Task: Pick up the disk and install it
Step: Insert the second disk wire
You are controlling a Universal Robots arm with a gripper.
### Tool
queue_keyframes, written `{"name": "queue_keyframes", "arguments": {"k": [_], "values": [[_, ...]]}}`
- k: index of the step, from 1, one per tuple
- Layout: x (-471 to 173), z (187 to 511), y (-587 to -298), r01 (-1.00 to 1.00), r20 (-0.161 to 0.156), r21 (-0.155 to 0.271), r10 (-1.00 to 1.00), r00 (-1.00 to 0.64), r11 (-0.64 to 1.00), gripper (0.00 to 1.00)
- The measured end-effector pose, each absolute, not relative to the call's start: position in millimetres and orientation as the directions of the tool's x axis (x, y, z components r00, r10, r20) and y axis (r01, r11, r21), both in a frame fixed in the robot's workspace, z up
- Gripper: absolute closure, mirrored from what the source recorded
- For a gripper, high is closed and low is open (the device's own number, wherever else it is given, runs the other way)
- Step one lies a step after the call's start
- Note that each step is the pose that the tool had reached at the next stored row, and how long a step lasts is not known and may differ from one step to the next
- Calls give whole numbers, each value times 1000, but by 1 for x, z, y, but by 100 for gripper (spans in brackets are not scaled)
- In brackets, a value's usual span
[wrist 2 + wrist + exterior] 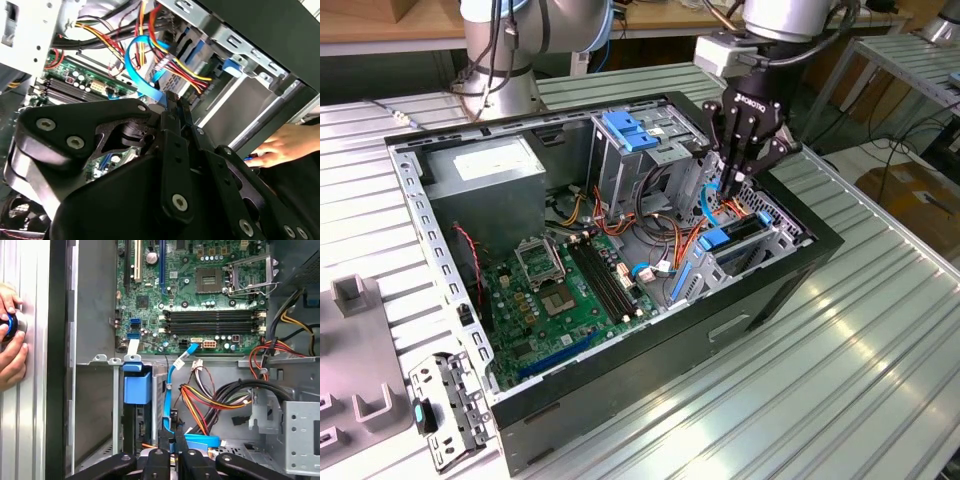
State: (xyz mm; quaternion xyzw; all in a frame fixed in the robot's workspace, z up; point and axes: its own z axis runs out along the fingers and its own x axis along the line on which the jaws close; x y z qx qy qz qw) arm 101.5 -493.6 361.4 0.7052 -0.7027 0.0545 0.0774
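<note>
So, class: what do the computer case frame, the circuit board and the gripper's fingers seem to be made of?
Case frame: bare sheet metal, by its dull grey shine and punched holes. Circuit board: glossy green laminate, probably fibreglass, studded with small parts. Gripper fingers: matt black, bolted links, metal or hard plastic; the look leaves it open.

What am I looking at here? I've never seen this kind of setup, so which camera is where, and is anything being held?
This is a robot arm working inside an open computer case that lies on a ribbed metal table. The exterior view is taken from off the arm. Both wrist views ride on the arm and look past its black gripper into the case.

Inside are the green motherboard and bundles of cables. The gripper hangs low by the drive cage, holding a thin light-blue cable. The disk, with its blue rails, appears to sit in the cage already, not in the gripper.

A person's hand rests outside the case.
</note>
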Motion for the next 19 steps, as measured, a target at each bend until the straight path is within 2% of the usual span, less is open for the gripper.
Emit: {"name": "queue_keyframes", "arguments": {"k": [2, 6, 19], "values": [[101, 361, -496, -1000, 177, 29, -984, 9, -3, 84], [94, 360, -499, -1000, 162, -9, -987, 6, -8, 84], [84, 355, -525, -999, 133, -49, -991, 0, -7, 84]]}}
